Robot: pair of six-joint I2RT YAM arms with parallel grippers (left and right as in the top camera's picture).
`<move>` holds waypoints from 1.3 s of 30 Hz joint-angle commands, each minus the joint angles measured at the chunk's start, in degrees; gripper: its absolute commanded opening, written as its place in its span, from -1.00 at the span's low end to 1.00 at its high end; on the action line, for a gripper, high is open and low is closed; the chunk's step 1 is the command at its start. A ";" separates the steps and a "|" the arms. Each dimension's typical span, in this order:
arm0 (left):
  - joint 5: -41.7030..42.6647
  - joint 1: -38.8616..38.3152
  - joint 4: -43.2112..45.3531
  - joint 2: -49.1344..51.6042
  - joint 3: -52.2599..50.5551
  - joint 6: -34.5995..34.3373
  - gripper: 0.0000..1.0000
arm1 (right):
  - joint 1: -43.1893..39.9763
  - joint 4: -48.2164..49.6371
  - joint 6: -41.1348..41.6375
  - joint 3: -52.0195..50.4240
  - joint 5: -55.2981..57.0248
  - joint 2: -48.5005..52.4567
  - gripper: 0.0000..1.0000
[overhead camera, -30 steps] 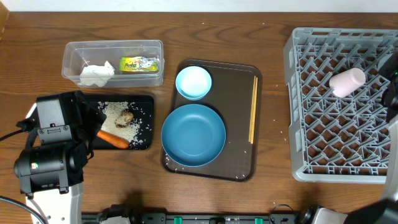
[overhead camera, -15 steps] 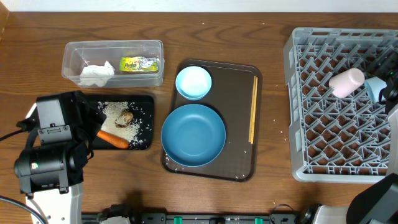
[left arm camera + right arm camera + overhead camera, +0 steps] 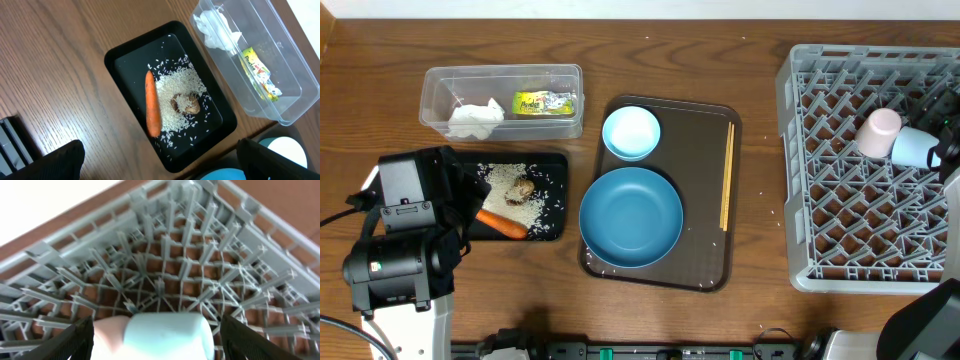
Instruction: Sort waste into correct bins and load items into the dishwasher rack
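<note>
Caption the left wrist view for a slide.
Carrot, rice and brown lump in the black tray; tissue and wrapper in the clear tub.

The dishwasher rack (image 3: 840,220) runs off the overhead view's right edge. Inside the rack, the pale-blue cup (image 3: 167,335) hides part of the whitish-pink cup (image 3: 107,339).

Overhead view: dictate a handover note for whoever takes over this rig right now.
Left gripper open above shallow black tray holding orange carrot, brown food lump, white rice grains.
Right gripper open around pale-blue cup lying beside whitish-pink cup in grey plastic rack.
Green-yellow wrapper, white tissue in clear plastic tub.
Done: waste, cups.
To do: large round blue plate, small pale-blue bowl, wooden chopsticks, on dark-brown serving tray.
</note>
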 commanded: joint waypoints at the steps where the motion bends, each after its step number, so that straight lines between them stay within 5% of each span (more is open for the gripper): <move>1: -1.09 0.24 -0.17 0.00 0.20 -0.11 0.96 | -0.70 -1.68 5.53 0.28 4.70 -0.07 0.44; 8: -1.09 0.24 -0.17 0.00 0.20 -0.11 0.96 | -0.92 -5.97 12.22 0.28 6.40 -0.50 0.39; 14: -1.09 0.24 -0.17 0.00 0.20 -0.11 0.96 | -5.27 -7.30 14.73 0.28 7.80 -0.35 -0.07; 29: -1.09 0.24 -0.17 0.00 0.20 -0.11 0.96 | -8.66 -8.59 13.60 0.26 -0.22 5.07 -0.83; 39: -1.09 0.24 -0.17 0.00 0.20 -0.11 0.96 | -8.72 -6.29 13.55 0.28 -0.74 8.92 -0.95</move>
